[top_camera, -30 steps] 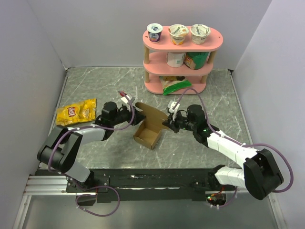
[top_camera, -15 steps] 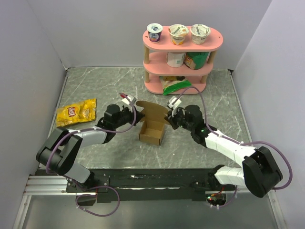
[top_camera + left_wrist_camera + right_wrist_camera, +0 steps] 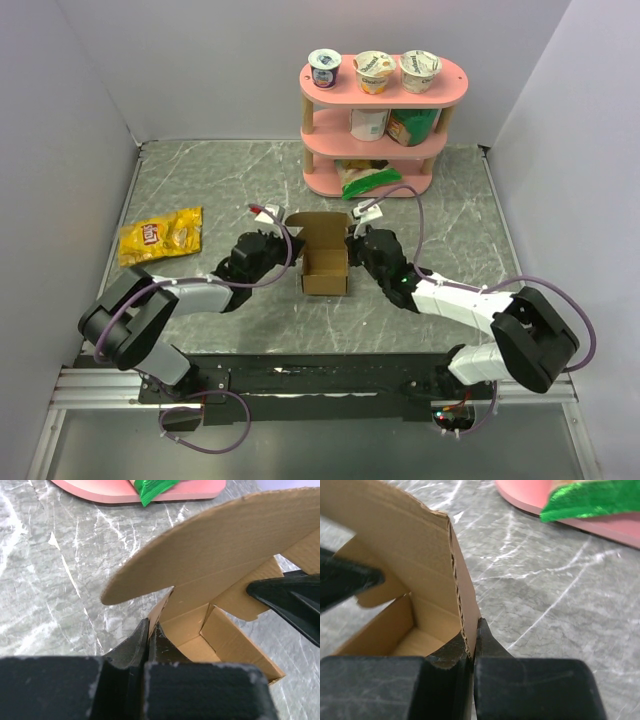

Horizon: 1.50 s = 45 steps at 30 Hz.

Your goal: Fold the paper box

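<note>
**Box (image 3: pixel 325 270) pinched from both sides**

Plain brown corrugated cardboard, open-topped, its rounded lid flap raised, it sits mid-table (image 3: pixel 200 180) on grey marbled stone. Both arms reach low and outstretched. The left gripper (image 3: pixel 294 252) is clamped on the lid's left side flap and the right gripper (image 3: pixel 352 250) on the lid's right side flap.

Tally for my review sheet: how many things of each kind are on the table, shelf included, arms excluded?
Paper box: 1
Yellow snack bag: 1
Pink shelf: 1
Lidded cups, top tier: 3
White container, middle tier: 1
Green packets, lower tiers: 2
Total: 9
</note>
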Tool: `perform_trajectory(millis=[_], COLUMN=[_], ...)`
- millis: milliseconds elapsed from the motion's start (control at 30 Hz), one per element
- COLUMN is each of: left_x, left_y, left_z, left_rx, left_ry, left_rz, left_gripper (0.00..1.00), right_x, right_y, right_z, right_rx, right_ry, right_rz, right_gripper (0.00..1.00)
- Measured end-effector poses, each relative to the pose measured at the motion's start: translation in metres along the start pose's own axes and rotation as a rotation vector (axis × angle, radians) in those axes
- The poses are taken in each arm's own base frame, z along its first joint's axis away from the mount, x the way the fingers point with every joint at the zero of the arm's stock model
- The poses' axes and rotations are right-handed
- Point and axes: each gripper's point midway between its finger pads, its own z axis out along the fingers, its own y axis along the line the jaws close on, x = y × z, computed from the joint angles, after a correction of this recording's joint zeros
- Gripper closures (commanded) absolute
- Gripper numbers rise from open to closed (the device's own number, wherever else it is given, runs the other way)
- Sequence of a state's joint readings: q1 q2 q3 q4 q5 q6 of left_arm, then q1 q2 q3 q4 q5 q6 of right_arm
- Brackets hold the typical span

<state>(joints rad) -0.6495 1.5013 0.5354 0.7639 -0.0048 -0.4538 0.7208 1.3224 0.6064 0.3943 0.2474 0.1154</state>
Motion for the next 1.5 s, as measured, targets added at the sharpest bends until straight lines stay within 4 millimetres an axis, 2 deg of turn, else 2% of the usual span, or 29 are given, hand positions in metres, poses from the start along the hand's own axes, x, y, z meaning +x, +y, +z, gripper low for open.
perform_trajectory(millis=[433, 467, 733, 1000, 1133, 1200, 1300, 1400, 1433, 1500], left_x=[0.003, 0.004, 0.006, 0.008, 0.008, 0.008, 0.009, 0.009, 0.009, 0.010], left_y=[-0.009, -0.010, -0.015, -0.019, -0.020, -0.020, -0.021, -0.022, -0.022, -0.022], left_z=[-0.003, -0.004, -0.008, -0.010, -0.011, -0.011, -0.012, -0.012, -0.012, -0.012], left_rx=[-0.050, -0.051, -0.073, -0.099, -0.113, -0.117, -0.124, -0.128, -0.130, -0.132], left_ry=[-0.044, -0.048, -0.073, -0.085, -0.092, -0.093, -0.097, -0.099, -0.099, -0.100], left_rz=[0.016, 0.021, 0.056, 0.072, 0.074, 0.075, 0.083, 0.093, 0.095, 0.102], left_gripper=[0.99, 0.99, 0.99, 0.99, 0.99, 0.99, 0.99, 0.99, 0.99, 0.99], right_x=[0.000, 0.000, 0.001, 0.003, 0.004, 0.004, 0.005, 0.006, 0.006, 0.006], right_y=[-0.006, -0.006, -0.005, -0.005, -0.004, -0.003, -0.003, -0.003, -0.003, -0.003], right_z=[0.003, 0.003, 0.003, 0.002, 0.001, 0.000, -0.001, -0.001, -0.001, -0.001], right_rx=[0.113, 0.116, 0.155, 0.183, 0.197, 0.203, 0.210, 0.214, 0.214, 0.214], right_ry=[0.022, 0.024, 0.027, 0.026, 0.022, 0.020, 0.022, 0.026, 0.026, 0.025], right_rz=[0.125, 0.135, 0.222, 0.276, 0.288, 0.288, 0.285, 0.283, 0.283, 0.289], right_gripper=[0.97, 0.94, 0.93, 0.86, 0.87, 0.96, 0.99, 0.86, 0.75, 0.62])
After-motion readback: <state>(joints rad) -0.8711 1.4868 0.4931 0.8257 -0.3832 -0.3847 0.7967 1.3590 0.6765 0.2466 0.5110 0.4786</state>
